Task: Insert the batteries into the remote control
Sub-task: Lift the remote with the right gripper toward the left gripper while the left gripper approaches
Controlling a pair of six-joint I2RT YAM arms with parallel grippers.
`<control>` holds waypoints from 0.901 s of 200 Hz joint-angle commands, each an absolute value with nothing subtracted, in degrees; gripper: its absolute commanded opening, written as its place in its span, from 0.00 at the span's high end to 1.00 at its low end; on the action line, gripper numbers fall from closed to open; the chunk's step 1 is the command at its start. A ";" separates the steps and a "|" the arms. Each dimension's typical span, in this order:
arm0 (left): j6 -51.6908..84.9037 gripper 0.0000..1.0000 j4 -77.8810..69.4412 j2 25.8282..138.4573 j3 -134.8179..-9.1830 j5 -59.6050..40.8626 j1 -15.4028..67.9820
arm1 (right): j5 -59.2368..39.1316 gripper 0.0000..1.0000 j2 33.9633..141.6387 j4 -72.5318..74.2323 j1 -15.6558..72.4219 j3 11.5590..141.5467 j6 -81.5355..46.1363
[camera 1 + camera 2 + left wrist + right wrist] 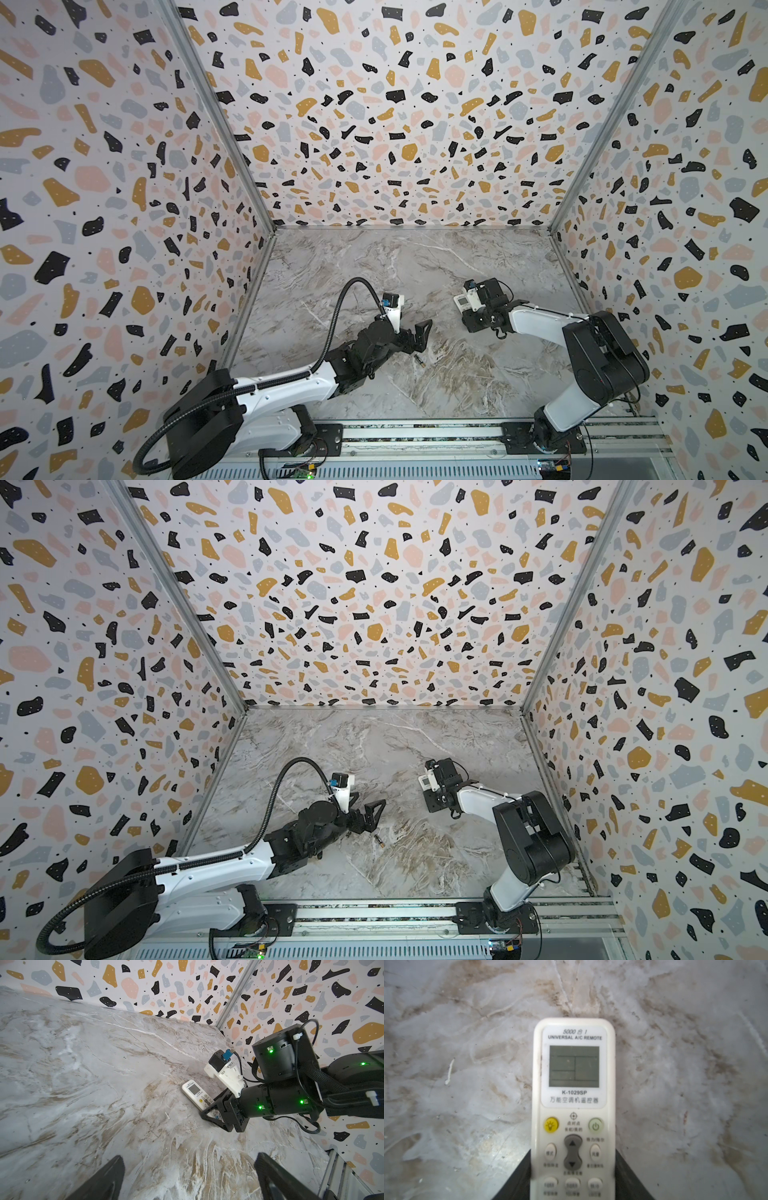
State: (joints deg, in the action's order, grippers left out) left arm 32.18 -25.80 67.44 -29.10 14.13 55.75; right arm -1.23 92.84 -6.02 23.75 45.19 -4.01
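The white remote control (574, 1068) lies face up with its grey display end poking out past my right gripper (573, 1154). That gripper's black fingers press on both long sides of the remote's button half. The remote also shows in both top views (462, 302) (426, 782) and in the left wrist view (195, 1091). One dark battery (419, 360) (379, 840) with a coppery end lies on the marble just in front of my left gripper (417, 332). The left gripper (190, 1159) stands wide open and empty over bare table.
Terrazzo-patterned walls (395, 124) close in the marble table (374, 266) at the back and on both sides. A metal rail (415, 432) carrying both arm bases runs along the front edge.
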 commanded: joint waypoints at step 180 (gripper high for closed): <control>31.13 0.06 -31.49 56.94 -32.59 -8.35 56.32 | -46.58 0.89 53.64 15.15 26.84 31.23 -13.21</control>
State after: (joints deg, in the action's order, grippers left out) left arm 33.17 -29.80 57.82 -29.80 -3.95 56.01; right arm -36.38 57.12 10.04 25.93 31.46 -9.82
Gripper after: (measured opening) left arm 0.940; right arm 0.534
